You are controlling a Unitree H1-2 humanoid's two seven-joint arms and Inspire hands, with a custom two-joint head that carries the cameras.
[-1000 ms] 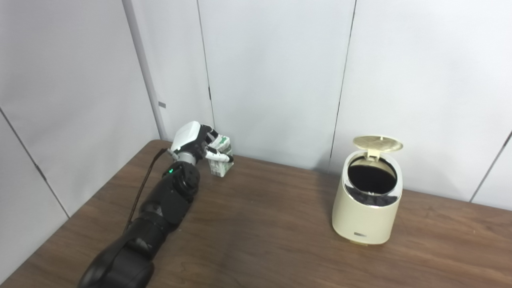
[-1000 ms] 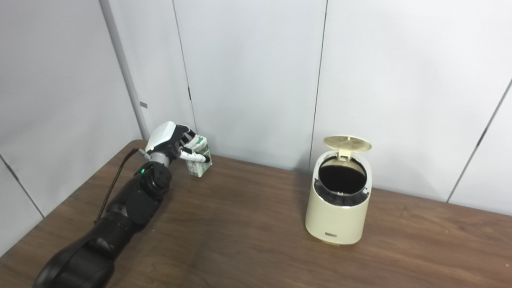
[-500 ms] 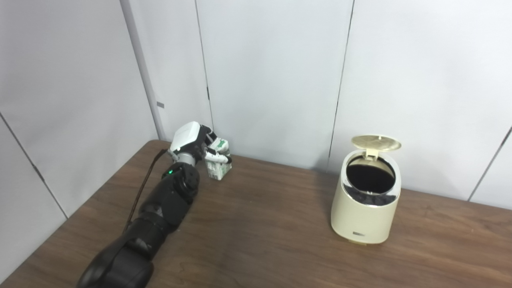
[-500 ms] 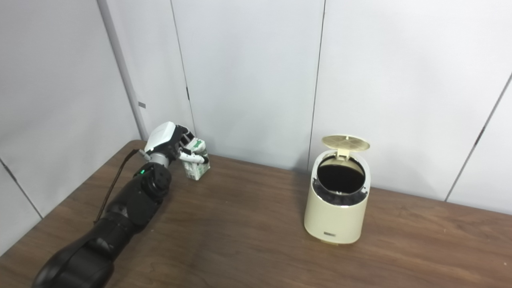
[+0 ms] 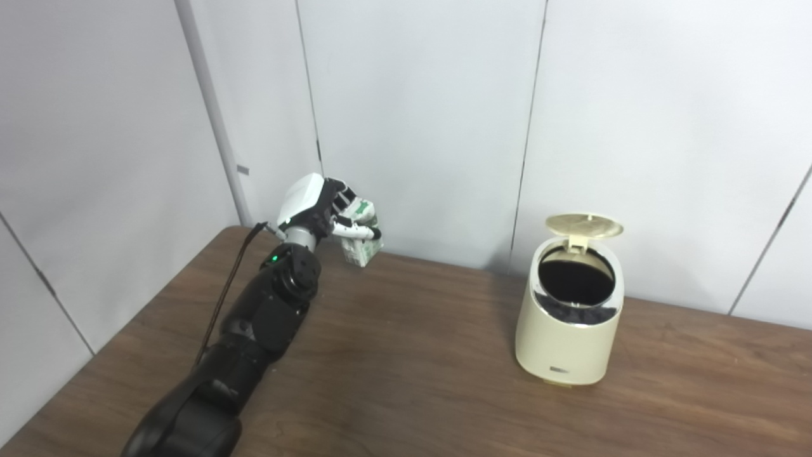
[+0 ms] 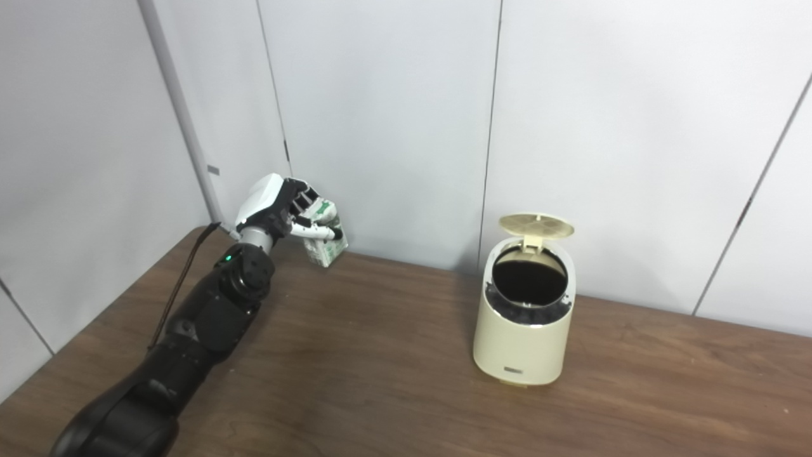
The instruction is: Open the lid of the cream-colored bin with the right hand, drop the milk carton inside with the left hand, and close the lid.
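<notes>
Bin (image 5: 568, 343) lid (image 5: 583, 224) is up — step one done. My left hand (image 5: 317, 206) grips the milk carton (image 5: 361, 244), well left of bin — drop and close remain.

The left hand (image 5: 317, 206) has a glossy white back shell and black-and-white fingers (image 5: 355, 233); behind it a silver wrist ring, a bulky black arm, one green light, a thin dark cable

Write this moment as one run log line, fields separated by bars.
left robot hand: shut on milk carton, lifted | right robot hand: not visible | bin: lid open | carton: not yet inside
</notes>
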